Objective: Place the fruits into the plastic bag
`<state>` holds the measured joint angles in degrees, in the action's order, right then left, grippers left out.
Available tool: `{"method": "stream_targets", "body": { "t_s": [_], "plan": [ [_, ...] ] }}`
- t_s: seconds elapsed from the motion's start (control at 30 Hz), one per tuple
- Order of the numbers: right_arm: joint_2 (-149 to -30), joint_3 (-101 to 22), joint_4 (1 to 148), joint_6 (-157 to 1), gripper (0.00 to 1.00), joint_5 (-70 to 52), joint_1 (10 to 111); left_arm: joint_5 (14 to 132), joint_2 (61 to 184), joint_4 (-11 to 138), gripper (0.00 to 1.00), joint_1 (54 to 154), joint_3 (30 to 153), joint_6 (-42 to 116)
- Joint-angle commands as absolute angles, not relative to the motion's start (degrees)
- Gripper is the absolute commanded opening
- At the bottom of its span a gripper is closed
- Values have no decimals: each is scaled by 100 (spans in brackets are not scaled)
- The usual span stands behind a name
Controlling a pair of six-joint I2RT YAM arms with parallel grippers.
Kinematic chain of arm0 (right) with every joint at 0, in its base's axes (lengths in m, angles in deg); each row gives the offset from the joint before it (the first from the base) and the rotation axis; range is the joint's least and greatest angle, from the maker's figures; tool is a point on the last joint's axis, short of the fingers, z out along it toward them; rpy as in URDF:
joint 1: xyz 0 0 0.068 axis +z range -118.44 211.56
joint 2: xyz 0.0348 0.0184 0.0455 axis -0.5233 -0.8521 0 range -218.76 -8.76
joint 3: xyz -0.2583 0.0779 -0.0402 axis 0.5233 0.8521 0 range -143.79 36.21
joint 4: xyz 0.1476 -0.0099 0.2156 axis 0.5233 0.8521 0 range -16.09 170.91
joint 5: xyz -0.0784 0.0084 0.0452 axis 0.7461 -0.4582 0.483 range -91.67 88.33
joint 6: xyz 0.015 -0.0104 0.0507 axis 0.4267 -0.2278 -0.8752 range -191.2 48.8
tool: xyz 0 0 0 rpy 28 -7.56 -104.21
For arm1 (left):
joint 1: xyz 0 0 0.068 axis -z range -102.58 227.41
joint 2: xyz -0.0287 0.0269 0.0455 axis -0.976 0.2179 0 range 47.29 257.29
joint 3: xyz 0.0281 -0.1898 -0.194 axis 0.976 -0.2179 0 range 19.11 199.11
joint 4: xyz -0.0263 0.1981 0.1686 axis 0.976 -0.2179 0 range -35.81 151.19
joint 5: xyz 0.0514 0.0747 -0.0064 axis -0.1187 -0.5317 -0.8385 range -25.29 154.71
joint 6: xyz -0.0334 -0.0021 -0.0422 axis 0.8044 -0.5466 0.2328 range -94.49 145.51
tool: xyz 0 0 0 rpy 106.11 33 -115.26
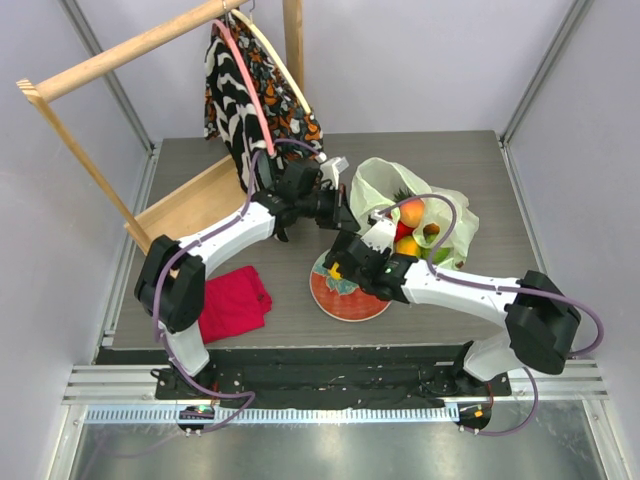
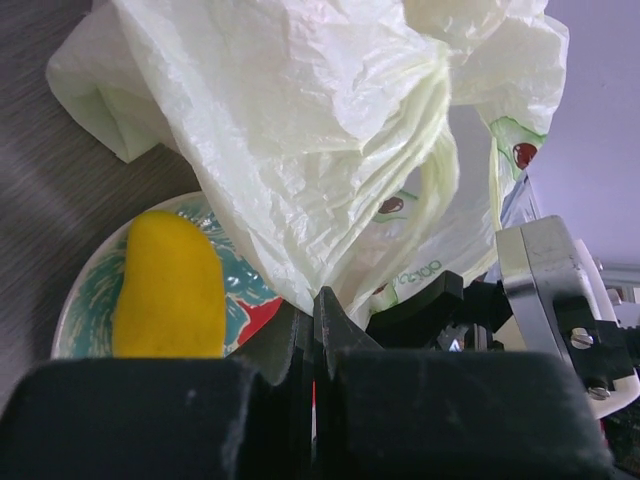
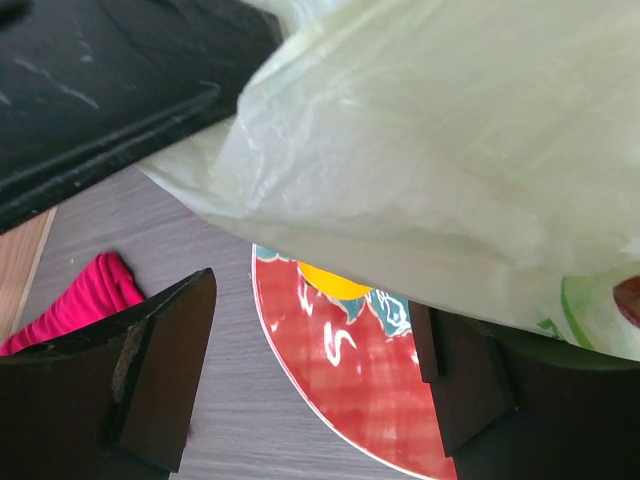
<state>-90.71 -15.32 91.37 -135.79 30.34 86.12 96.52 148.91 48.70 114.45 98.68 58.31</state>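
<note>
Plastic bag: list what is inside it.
The bag shows a peach, a yellow mango and dark green leaves through its open mouth. Anything deeper is hidden by plastic.

Robot lab test cell. Plain pale walls [image 1: 400, 60] box in a grey desk [image 1: 480, 170]. Aluminium rail [image 1: 330, 385] at near edge; two cabled arms [image 1: 185, 290] bolted there. Staged props: wooden rack [image 1: 120, 55], hung garment [image 1: 250, 90], red cloth [image 1: 235, 300], plate [image 1: 335, 295], toy-like fruits [image 1: 412, 215] in a bag [image 1: 375, 185].
</note>
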Motion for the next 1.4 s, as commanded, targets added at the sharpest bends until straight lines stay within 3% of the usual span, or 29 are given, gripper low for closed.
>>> {"method": "stream_targets", "body": {
  "t_s": [0.0, 0.27, 0.63, 0.9, 1.37],
  "plan": [
    [-9436, -2012, 9596, -14247, 84, 3656, 8579, 9846, 14669, 5117, 0, 11503, 9892, 5900],
    [-9718, -2145, 10011, -14651, 84, 3823, 8535, 9811, 14643, 5091, 0, 11503, 9892, 5865],
    [-9515, -1679, 9431, -14547, 85, 4113, 8465, 9600, 14687, 4950, 0, 11451, 9927, 5715],
    [-9559, -1459, 8640, -14265, 86, 3911, 8394, 9600, 14704, 4950, 0, 11451, 9927, 5715],
    [-10244, -1705, 8674, -14037, 83, 3340, 8086, 9644, 14660, 4950, 0, 11451, 9944, 5724]
  ]
}}
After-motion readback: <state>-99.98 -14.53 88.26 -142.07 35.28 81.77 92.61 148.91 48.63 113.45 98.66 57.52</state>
